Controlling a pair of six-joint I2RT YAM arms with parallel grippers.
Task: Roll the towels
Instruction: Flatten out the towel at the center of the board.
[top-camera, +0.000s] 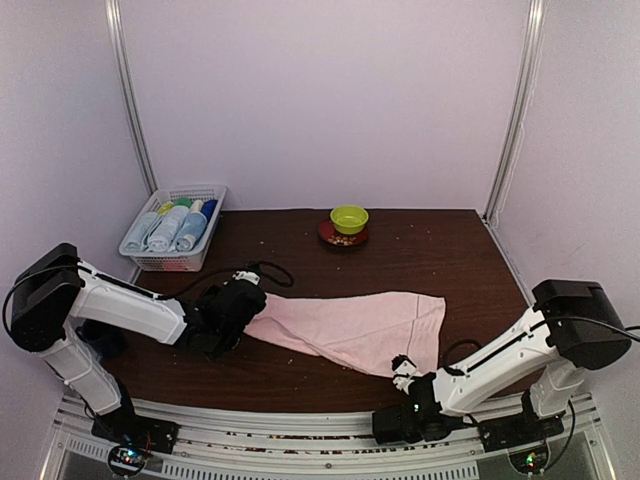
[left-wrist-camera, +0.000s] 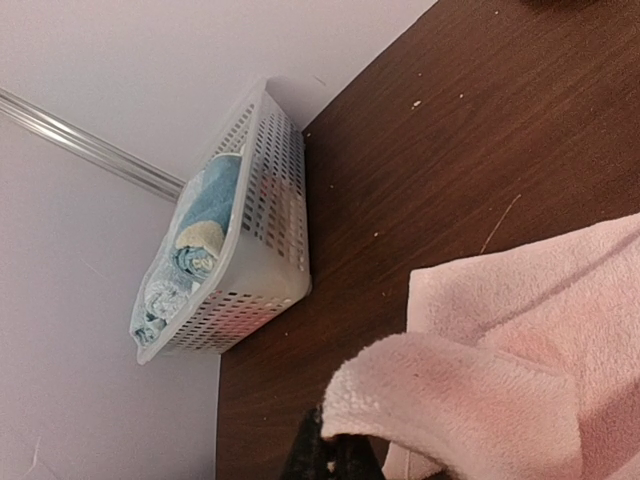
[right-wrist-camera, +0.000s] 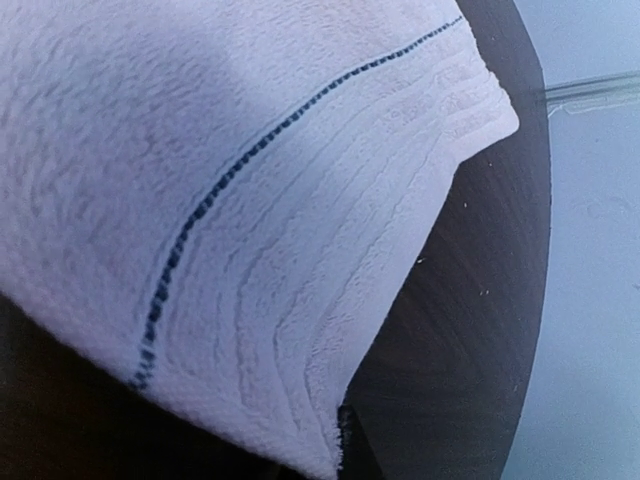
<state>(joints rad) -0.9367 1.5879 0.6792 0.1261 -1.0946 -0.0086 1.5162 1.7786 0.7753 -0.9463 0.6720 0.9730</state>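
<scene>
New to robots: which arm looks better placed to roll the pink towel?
Probably left: the left pincer is shut on the folded end of the pink towel; the right pincer only nips a near corner.

The pink towel (top-camera: 350, 325) is soft, fluffy terry cloth with ribbed bands. The table (top-camera: 440, 260) looks like dark matt wood. The basket (top-camera: 165, 262) is white perforated plastic.
</scene>
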